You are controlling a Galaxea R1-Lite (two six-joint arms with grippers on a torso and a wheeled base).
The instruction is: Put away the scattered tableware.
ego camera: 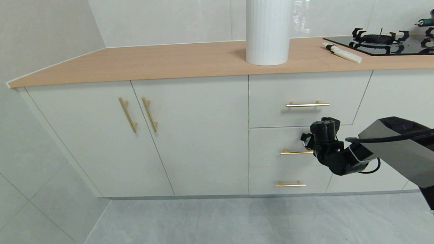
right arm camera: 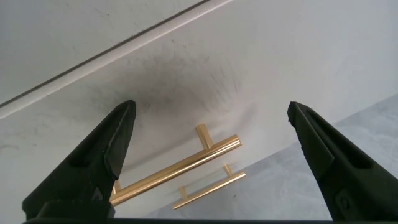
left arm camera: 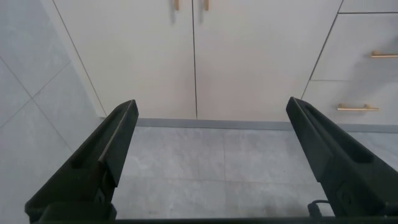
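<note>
Holding our right gripper [right arm camera: 210,111] wide apart just before the middle drawer's gold handle [ego camera: 295,152], we cannot tell whether it touches. Our left gripper [left arm camera: 211,109], fingers likewise spread, hangs low above the floor [left arm camera: 205,168], facing the cabinet doors [left arm camera: 249,56]. The knife [ego camera: 341,52] lies on the counter [ego camera: 164,62] between the white ribbed canister [ego camera: 268,28] and the hob [ego camera: 380,44].

Bright even light, glare on tiles [ego camera: 306,10]

You see a matt, wood-look worktop [ego camera: 164,62]. The drawer handles [ego camera: 307,104] are shiny gold metal. The cupboard doors [ego camera: 196,137] are smooth and matt. The white pot [ego camera: 269,28] has ridges. The hob [ego camera: 377,50] is glossy black.
</note>
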